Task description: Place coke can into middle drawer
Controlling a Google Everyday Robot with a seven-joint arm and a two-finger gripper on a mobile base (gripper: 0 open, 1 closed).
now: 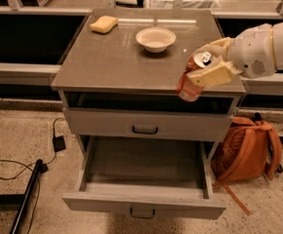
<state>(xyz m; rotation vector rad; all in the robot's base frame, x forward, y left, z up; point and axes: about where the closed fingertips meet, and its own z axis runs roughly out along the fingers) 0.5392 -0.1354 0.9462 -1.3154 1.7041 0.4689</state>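
Coke can (pixel 191 82) clamped tilted in the gripper (pixel 203 68) off the near right edge of the cabinet top (pixel 112 57) (silver end leaning right), open middle drawer (pixel 141 165) below, nearer, leftward.

Hand (pixel 196 66) over cabinet's (pixel 122 65) edge half hides coke can (pixel 188 91).

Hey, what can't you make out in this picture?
Camera view:
Can: label covered by the gripper shut on it at the table's front right edge.
Arm: cut off by the right edge.
Gap above the upper drawer: too dark.
Backpack: partly behind the table.
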